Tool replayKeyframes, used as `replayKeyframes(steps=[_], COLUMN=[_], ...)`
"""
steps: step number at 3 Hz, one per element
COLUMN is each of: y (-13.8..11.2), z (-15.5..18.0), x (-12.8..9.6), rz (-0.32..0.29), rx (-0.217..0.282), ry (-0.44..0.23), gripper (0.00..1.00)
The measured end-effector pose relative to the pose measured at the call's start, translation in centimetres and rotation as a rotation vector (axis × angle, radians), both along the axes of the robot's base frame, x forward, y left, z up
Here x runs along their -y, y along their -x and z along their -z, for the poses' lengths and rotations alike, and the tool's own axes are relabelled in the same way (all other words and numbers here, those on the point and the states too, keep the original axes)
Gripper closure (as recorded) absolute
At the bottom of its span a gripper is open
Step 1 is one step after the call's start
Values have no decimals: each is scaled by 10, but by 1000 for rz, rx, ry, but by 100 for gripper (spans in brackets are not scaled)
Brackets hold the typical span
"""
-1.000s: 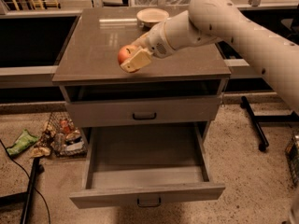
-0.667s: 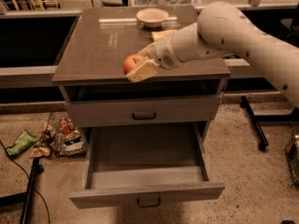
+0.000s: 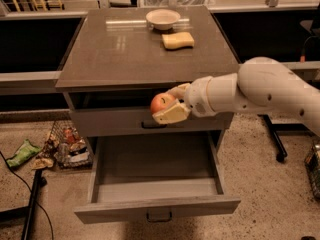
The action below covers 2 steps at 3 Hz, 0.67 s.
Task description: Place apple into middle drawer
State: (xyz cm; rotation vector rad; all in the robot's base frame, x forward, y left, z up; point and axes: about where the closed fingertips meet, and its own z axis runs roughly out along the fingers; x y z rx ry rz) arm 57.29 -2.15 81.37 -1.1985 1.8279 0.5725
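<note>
My gripper (image 3: 166,105) is shut on the red-orange apple (image 3: 161,103) and holds it in the air in front of the upper grey drawer front (image 3: 115,121), off the cabinet top. The white arm reaches in from the right. The middle drawer (image 3: 156,190) is pulled wide open below, its grey inside bare, with a small dark handle (image 3: 159,216) on its front. The apple hangs above the drawer's back part.
A pale bowl (image 3: 163,19) and a yellow sponge (image 3: 178,40) sit at the back of the cabinet top (image 3: 115,54). A wire basket with litter (image 3: 67,144) stands on the floor at left. A black stand base (image 3: 274,141) is at right.
The arm has carried the apple off the cabinet top, forward and down, to in front of the upper drawer front above the open drawer.
</note>
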Motion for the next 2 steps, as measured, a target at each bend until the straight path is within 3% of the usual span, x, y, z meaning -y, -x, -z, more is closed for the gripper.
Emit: replayKeyframes(steps=[1,2], y=[23,32], z=[45,87], x=[26,41], rz=[72,118], rx=[-35,-77], ry=[-51,-59], gripper=[100,100])
